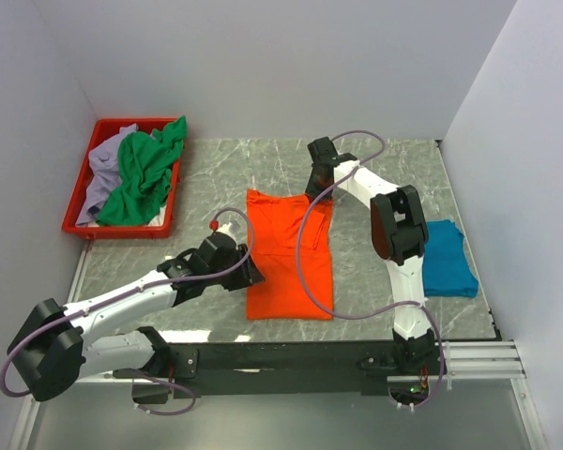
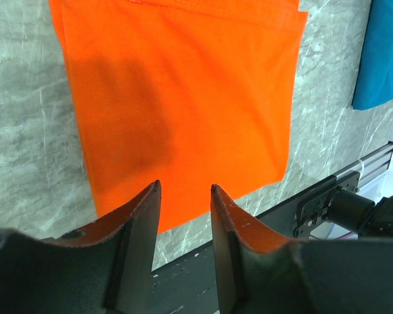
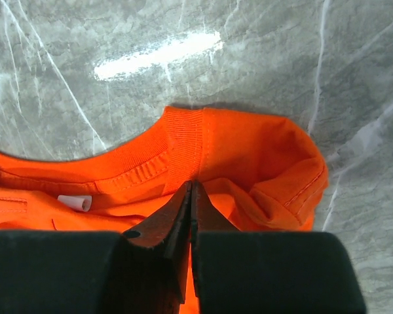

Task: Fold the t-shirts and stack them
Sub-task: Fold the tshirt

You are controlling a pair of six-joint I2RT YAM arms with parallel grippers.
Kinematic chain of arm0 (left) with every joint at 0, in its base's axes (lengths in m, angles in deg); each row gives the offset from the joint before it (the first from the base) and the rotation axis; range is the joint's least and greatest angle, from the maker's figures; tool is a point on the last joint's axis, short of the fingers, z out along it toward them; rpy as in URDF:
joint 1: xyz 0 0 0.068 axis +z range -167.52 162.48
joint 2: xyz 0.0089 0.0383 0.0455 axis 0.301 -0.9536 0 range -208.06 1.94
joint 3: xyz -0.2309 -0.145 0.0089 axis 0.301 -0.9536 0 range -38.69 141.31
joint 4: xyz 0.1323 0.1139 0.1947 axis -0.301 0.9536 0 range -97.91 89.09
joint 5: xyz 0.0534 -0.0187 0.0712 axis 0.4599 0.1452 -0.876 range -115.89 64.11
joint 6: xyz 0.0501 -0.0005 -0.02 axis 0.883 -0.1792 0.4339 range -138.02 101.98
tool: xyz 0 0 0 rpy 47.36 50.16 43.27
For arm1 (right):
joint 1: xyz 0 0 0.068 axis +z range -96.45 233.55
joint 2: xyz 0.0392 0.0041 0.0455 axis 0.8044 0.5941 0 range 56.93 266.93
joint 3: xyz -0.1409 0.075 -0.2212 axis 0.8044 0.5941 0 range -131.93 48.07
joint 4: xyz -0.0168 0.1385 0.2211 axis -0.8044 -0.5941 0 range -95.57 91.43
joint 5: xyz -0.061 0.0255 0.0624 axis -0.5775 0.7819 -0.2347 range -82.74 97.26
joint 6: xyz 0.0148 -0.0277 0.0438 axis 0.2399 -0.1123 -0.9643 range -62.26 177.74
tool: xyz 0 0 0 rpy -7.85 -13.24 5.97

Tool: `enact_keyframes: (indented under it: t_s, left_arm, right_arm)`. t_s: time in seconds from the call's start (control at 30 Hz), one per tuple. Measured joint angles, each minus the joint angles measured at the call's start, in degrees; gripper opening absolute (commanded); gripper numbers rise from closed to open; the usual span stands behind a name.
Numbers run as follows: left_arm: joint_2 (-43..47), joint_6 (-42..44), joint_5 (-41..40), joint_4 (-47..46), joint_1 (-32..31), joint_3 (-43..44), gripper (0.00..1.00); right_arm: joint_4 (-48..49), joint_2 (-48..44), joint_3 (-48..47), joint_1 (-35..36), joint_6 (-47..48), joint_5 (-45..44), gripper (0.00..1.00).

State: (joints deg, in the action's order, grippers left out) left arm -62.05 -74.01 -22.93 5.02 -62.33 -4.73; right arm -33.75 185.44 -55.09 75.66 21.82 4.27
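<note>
The orange t-shirt (image 1: pixel 286 258) lies in the middle of the table as a long folded strip, collar at the far end. My right gripper (image 3: pixel 191 184) is shut on its cloth just beside the collar (image 3: pixel 183 140); in the top view the right gripper (image 1: pixel 319 186) sits at the shirt's far right corner. By the shirt's left edge, near the hem, my left gripper (image 1: pixel 248 273) stands open. Its fingertips (image 2: pixel 154 190) hover above the orange t-shirt (image 2: pixel 183 98) with nothing between them. A folded teal t-shirt (image 1: pixel 448 259) lies at the right. The green t-shirt (image 1: pixel 146 173) and lavender t-shirt (image 1: pixel 101 174) lie crumpled in the tray.
The red tray (image 1: pixel 78 208) stands at the far left by the wall. The right arm's purple cable (image 1: pixel 305 272) loops over the orange shirt. A black rail (image 1: pixel 291 358) runs along the near edge. White walls close in the back and both sides.
</note>
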Motion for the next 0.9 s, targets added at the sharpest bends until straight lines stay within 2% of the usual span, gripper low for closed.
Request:
enact_keyframes:
  t_s: [0.23,0.3,0.33,0.47,0.73,0.87,0.9]
  left_arm:
    - [-0.04,0.02,0.22,-0.22,0.11,0.00,0.40]
    - [-0.04,0.02,0.22,-0.22,0.17,0.00,0.40]
    - [-0.04,0.02,0.22,-0.22,0.17,0.00,0.40]
    - [-0.02,0.02,0.22,-0.22,0.22,-0.02,0.40]
    - [-0.04,0.02,0.24,-0.37,0.28,-0.87,0.39]
    - [-0.07,0.02,0.24,-0.57,0.39,-0.94,0.39]
    - [-0.15,0.02,0.24,-0.70,0.46,-0.94,0.39]
  right_arm:
    - [0.22,-0.09,0.11,0.61,-0.24,-0.02,0.00]
    - [0.37,-0.11,0.11,0.87,-0.42,-0.02,0.11]
    - [0.37,-0.11,0.09,1.01,-0.42,-0.04,0.21]
    - [0.07,-0.11,0.09,1.27,-0.66,-0.55,0.34]
    - [0.07,-0.11,0.33,1.27,-2.12,-1.18,0.42]
    - [0.07,-0.11,0.33,1.27,-2.64,-1.55,0.41]
    - [0.09,-0.11,0.33,1.27,-2.75,-1.53,0.38]
